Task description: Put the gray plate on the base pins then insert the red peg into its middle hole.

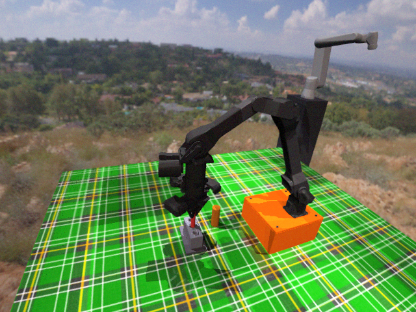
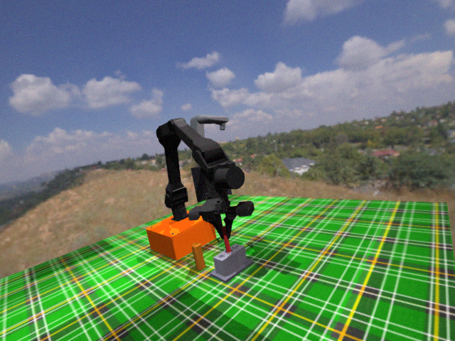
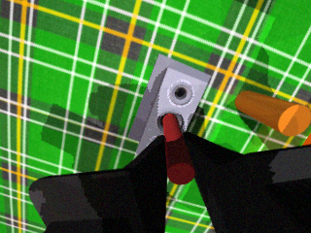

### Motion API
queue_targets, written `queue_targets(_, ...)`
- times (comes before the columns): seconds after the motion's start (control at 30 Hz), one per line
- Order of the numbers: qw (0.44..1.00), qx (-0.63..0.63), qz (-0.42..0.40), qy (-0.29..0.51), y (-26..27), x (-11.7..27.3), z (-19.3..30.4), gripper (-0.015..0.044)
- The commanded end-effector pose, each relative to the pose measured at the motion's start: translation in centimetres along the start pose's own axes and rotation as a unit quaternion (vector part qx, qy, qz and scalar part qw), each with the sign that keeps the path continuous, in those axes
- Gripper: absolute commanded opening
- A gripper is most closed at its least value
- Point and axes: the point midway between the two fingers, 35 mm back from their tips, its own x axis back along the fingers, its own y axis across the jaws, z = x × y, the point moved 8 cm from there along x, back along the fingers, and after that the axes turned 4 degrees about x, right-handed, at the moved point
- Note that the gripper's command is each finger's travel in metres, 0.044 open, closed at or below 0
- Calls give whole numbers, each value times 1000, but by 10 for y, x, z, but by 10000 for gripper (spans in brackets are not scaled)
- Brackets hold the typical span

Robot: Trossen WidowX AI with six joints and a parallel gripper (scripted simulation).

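The gray plate (image 1: 200, 238) (image 2: 230, 263) (image 3: 194, 99) is a block with holes in its top and lies flat on the base (image 1: 195, 251) (image 2: 225, 278) (image 3: 145, 113), whose thin foot shows around it. My gripper (image 1: 193, 214) (image 2: 226, 235) (image 3: 173, 139) points down above the plate and is shut on the red peg (image 1: 192, 221) (image 2: 227, 246) (image 3: 180, 162). The peg's lower end is at the middle hole and seems just inside it. The peg leans slightly in the exterior view. Most of its length stands above the plate. The fingers hide the plate's near end in the wrist view.
An orange cylinder (image 1: 215, 216) (image 2: 198, 257) (image 3: 272, 113) stands upright close beside the plate and base. The arm's orange mounting box (image 1: 292, 236) (image 2: 165, 244) is farther back. A dark pedestal (image 1: 311, 127) with a gray arm-like fixture (image 1: 321, 65) (image 2: 211, 119) rises behind it.
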Motion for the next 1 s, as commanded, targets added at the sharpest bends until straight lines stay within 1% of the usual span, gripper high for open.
queue_targets(0.0, 1000, 0, -1, 0, 0, -1, 0, 0)
queue_targets(0.6, 1000, 0, -1, 0, 0, -2, 1, 0)
queue_targets(0.77, 1000, 0, -1, 0, 0, -2, 1, 131)
queue_targets(0.8, 1000, 0, -1, 0, 0, -2, 1, 150)
queue_targets(0.97, 1000, 0, -1, 0, 0, -2, 1, 150)
